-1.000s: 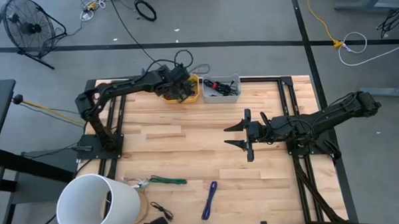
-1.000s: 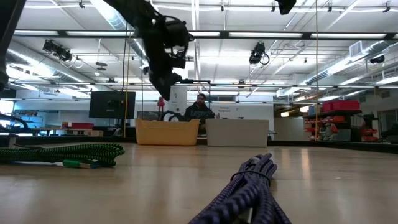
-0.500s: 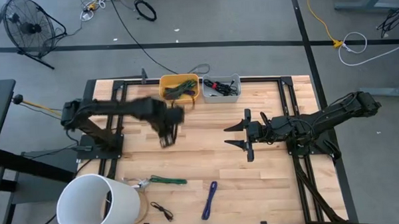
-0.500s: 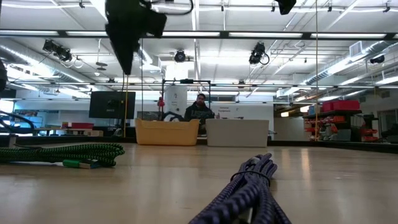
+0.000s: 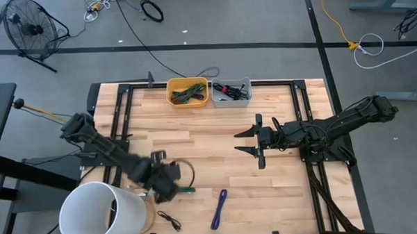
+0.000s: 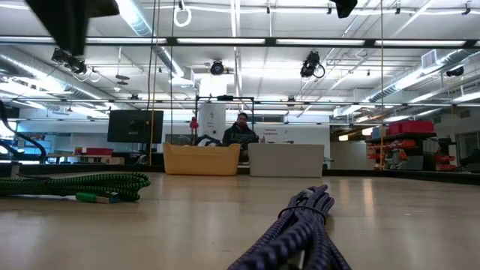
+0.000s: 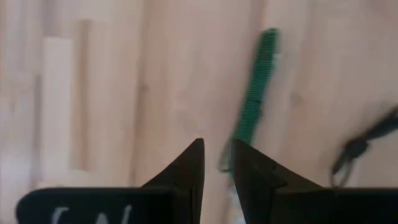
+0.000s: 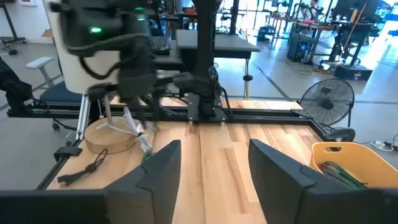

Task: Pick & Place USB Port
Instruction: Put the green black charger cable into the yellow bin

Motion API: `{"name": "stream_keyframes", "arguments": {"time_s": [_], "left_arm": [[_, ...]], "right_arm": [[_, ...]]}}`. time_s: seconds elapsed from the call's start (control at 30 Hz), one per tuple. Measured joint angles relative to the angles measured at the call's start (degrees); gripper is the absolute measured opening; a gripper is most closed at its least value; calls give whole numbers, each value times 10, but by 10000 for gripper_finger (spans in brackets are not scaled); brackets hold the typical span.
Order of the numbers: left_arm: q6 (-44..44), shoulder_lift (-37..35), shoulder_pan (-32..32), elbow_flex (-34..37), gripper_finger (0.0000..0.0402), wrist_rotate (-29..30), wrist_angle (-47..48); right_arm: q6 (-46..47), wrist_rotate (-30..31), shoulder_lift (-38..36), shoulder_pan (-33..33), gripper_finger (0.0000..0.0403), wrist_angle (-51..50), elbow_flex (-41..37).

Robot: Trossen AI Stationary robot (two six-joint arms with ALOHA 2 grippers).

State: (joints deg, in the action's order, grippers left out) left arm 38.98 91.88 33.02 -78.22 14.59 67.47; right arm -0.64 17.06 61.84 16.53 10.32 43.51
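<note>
One green cable (image 5: 175, 189) lies on the counter (image 5: 217, 158) below the left hand (image 5: 163, 184), its fingers narrowly parted and empty, so the pick seems in hand: descend and close, while the right hand (image 5: 249, 140) waits open mid-counter.

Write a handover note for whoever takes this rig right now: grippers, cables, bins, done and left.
Left gripper: over the near-left table, fingers narrowly apart and empty, above the green cable.
Right gripper: open, empty, waiting mid-table.
Cables: green one lies on the wood near the white bucket; purple cable and a small black cable lie at the near edge.
Bins: yellow bin and grey bin at the far edge both hold cables.
Done: some cables binned.
Left: three loose cables; green looks next.
</note>
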Motion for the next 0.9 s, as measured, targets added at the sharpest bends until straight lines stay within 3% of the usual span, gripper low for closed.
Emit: {"name": "stream_keyframes", "arguments": {"time_s": [0.37,0.53,0.9], "left_arm": [[22,98,76,0,85,26,-80],[9,144,75,0,85,40,-61],[9,169,46,0,85,-8,-79]], "right_arm": [[8,0,0,0,190,3,0],[22,-2,0,0,190,2,0],[19,-1,0,1,190,-2,0]]}}
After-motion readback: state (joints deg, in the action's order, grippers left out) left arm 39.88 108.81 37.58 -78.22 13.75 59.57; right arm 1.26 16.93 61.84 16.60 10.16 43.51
